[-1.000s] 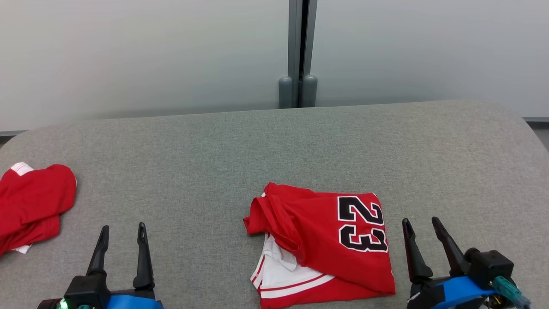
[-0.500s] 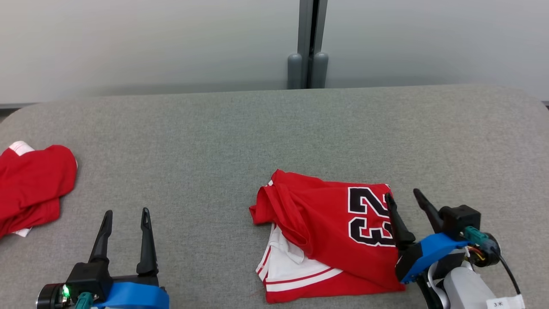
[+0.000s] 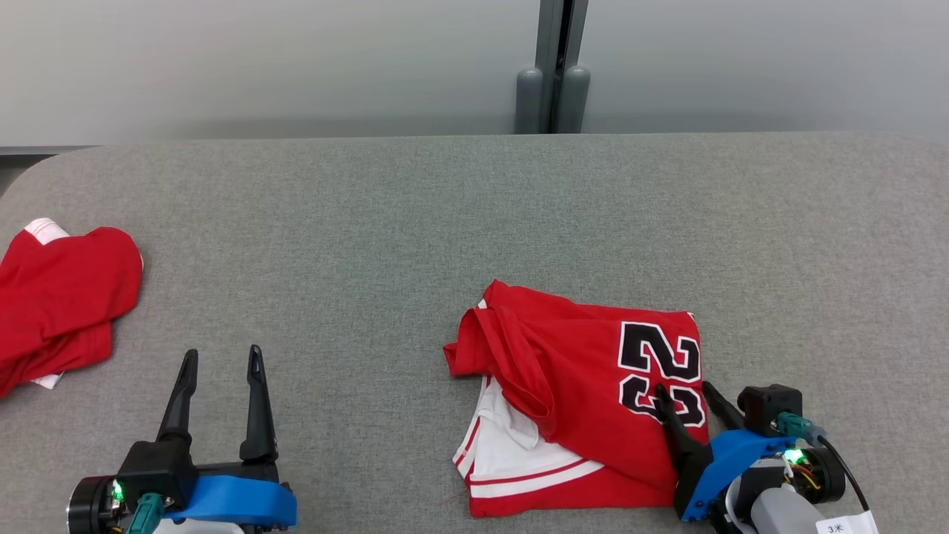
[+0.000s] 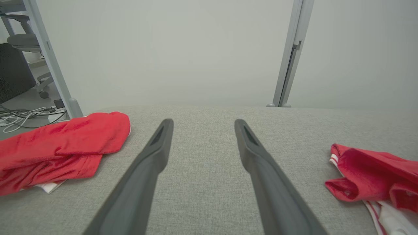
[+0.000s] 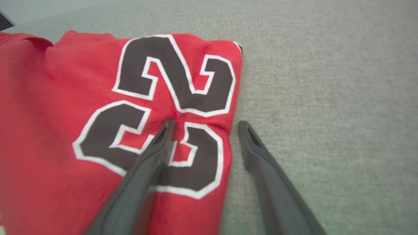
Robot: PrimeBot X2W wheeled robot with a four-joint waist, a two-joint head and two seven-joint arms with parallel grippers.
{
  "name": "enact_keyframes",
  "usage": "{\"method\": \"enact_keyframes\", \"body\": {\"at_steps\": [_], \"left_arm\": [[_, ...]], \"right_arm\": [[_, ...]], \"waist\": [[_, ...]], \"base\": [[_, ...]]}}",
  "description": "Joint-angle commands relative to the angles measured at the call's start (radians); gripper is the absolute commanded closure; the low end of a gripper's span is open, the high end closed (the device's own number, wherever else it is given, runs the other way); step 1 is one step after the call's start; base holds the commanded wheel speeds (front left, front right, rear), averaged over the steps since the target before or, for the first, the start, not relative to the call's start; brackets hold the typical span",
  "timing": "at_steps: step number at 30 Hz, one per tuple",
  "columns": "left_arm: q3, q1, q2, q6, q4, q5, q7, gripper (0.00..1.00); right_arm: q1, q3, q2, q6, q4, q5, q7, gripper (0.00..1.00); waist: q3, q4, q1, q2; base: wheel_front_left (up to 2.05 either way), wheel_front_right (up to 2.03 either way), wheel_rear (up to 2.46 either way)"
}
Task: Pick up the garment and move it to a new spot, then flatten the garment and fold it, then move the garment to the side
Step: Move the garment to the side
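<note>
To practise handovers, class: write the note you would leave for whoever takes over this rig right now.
Left gripper: open, empty, over bare table between the two garments.
Right gripper: open, nothing held, astride the right edge of the jersey; one finger on the 23, the other over the table.
The jersey lies mid-table, loosely folded, with a white layer showing underneath. A second red garment lies far left.
Done: lowering the right gripper to the jersey.
Left: close on the edge and move the jersey aside.

The red garment [image 3: 563, 371], lying on the near right of the grey surface [image 3: 371, 259], carries a large black number 23 [image 3: 660, 374] outlined in white and turned sideways. A small white tag [image 3: 841, 525] at the near right corner shows a 3 followed by an unclear mark.
</note>
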Motion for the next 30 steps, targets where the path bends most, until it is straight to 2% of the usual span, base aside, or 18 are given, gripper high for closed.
{"method": "enact_keyframes", "body": {"at_steps": [1,6,8,12,19,23,30], "left_arm": [[0.001,-0.014,0.000,0.003,0.000,-0.002,-0.004,0.00],[-0.007,-0.024,0.000,0.007,0.004,-0.008,-0.005,0.00],[-0.011,-0.026,0.000,0.007,0.005,-0.011,-0.005,0.00],[-0.014,-0.029,0.000,0.009,0.002,-0.017,-0.005,0.00],[-0.018,-0.043,0.000,0.015,-0.012,-0.027,-0.004,0.00],[-0.026,-0.063,-0.001,0.014,-0.029,-0.036,-0.004,0.00],[-0.025,-0.127,-0.001,0.001,-0.092,-0.029,-0.004,0.00]], "right_arm": [[0.011,0.009,0.006,0.000,0.023,0.003,0.012,0.00],[-0.007,0.080,0.027,0.002,0.045,0.057,0.014,0.00],[-0.018,0.106,0.030,0.003,0.024,0.077,0.014,0.99],[-0.042,0.113,0.017,0.001,-0.033,0.083,0.007,1.00],[-0.107,0.102,-0.071,0.000,-0.136,0.017,0.005,1.00],[-0.181,0.129,-0.137,0.000,-0.163,0.004,0.005,1.00],[-0.356,0.207,-0.267,0.000,-0.146,0.048,0.005,1.00]], "waist": [[0.001,0.000,0.0000,-0.0001],[0.009,0.000,0.0000,-0.0001],[0.011,0.001,0.0000,-0.0001],[0.014,0.001,0.0000,-0.0001],[0.037,0.003,0.0000,-0.0001],[0.068,-0.003,0.0000,-0.0001],[0.174,-0.038,0.0000,-0.0001]], "base": [[0.00,0.00,0.00],[0.00,0.00,0.00],[0.00,0.00,0.00],[0.00,0.00,0.00],[0.00,0.00,0.00],[0.00,0.00,0.00],[0.00,0.00,0.00]]}}
